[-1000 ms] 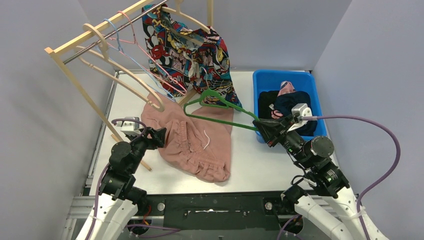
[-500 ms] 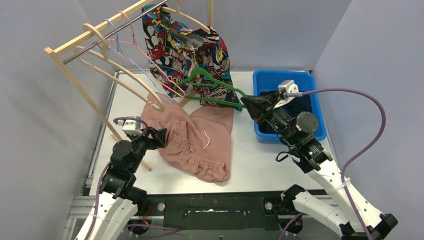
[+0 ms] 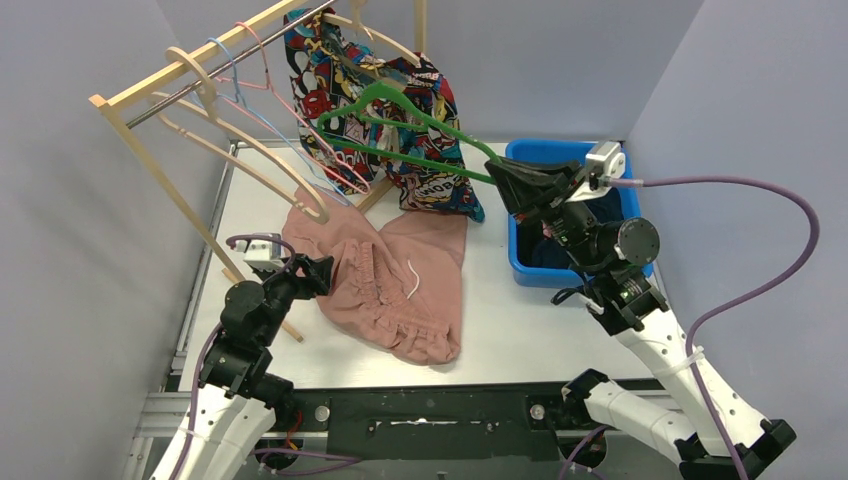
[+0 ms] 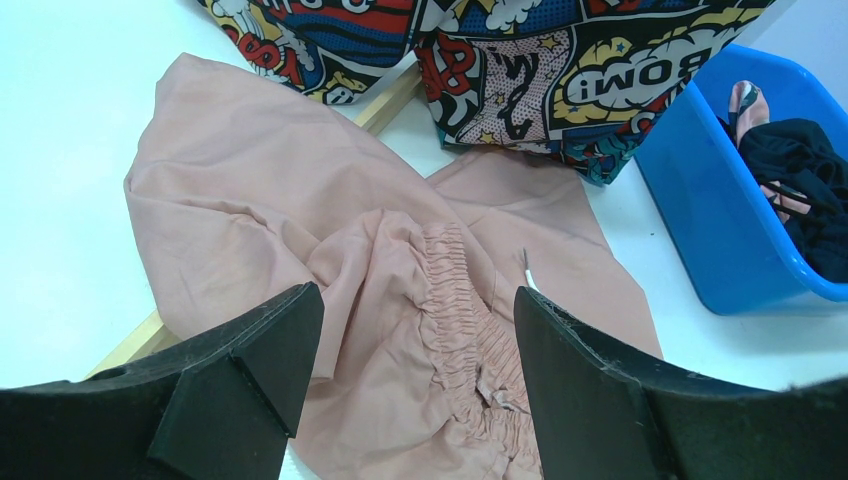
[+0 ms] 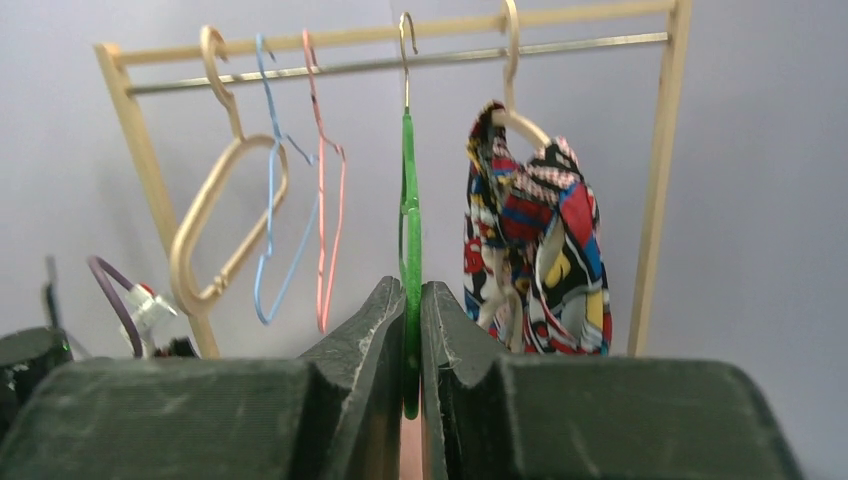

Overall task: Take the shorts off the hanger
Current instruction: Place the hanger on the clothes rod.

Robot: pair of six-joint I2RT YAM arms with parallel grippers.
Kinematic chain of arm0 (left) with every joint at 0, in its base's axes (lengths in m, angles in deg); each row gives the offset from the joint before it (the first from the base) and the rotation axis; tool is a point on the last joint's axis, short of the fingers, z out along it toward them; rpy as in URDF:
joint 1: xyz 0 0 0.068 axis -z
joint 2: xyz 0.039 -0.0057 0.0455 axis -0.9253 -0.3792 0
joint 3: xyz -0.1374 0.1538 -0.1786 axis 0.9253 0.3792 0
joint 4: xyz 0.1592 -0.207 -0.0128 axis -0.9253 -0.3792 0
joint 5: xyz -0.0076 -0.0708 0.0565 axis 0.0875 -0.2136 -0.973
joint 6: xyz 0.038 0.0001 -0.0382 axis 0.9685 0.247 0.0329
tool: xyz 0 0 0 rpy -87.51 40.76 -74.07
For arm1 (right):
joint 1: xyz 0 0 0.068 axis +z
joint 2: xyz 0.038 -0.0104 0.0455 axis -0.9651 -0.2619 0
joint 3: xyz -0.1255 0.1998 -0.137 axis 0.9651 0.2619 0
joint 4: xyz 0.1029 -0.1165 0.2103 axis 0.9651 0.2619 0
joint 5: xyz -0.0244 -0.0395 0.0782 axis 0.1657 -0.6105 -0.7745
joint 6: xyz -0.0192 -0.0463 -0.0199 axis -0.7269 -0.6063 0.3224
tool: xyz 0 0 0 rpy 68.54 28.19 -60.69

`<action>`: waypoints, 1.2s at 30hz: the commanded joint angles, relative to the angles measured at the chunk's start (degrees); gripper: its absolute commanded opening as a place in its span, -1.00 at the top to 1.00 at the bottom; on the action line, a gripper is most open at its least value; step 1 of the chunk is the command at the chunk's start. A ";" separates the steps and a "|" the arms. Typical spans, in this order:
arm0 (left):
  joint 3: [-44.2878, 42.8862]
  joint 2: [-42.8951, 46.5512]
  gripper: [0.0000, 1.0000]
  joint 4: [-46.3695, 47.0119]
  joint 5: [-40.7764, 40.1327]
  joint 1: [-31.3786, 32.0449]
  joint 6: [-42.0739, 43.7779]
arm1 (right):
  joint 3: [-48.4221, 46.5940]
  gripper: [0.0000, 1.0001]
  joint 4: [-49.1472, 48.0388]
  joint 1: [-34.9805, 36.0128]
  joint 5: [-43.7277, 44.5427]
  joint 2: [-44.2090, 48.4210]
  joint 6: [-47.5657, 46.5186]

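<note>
Dusty pink shorts point(image 3: 385, 275) with a gathered waist point(image 4: 455, 290) lie loose on the table. My left gripper point(image 3: 318, 270) hovers open over their left side, with the waistband between its fingers point(image 4: 415, 310) but not touched. The comic-print shorts point(image 3: 405, 105) hang from a wooden hanger on the rack point(image 5: 535, 240). My right gripper point(image 3: 497, 180) is shut on the end of a bare green hanger point(image 3: 400, 130), held up high. In the right wrist view the green hanger point(image 5: 410, 200) stands edge-on between my jaws point(image 5: 411, 300), its hook at the rail.
The wooden rack's rail point(image 3: 200, 85) carries empty wooden point(image 3: 240, 150), blue point(image 5: 270, 230) and pink point(image 5: 325, 230) hangers. A blue bin point(image 3: 560, 148) at the right back holds dark and pink garments. The rack's leg point(image 3: 200, 230) stands just left of my left arm.
My right arm has lifted the green hanger from beside the blue bin up and back to the rail. The left arm and the pink shorts have not moved.
</note>
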 commanded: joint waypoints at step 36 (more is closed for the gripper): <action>-2.43 0.01 -0.39 1.42 -0.11 -0.30 0.54 | -12.18 -0.03 -6.25 9.72 8.42 -26.72 -0.39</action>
